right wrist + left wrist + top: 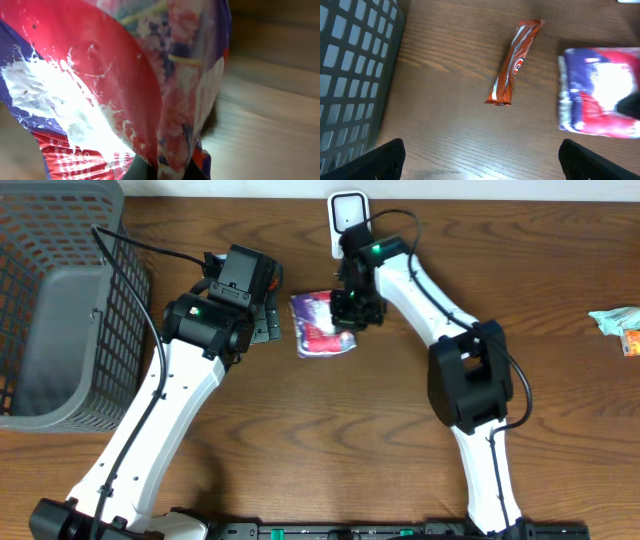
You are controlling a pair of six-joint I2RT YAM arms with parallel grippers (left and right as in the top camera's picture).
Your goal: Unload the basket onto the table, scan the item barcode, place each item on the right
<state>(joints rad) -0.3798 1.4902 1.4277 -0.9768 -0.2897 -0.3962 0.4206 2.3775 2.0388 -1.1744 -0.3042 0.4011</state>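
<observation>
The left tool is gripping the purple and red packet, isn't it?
No: the right tool is gripping the purple and red packet, as the right wrist view shows. The left tool hangs open, holding nothing.

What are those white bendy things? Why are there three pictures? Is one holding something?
They are two robot arms, each ending in a pincer. One picture looks down from above the table; the other two come from cameras on the wrists. On the wooden table are a grey basket, an orange snack bar and a purple-and-red packet. The right pincer is shut on the packet; the left pincer is open and empty.
</observation>
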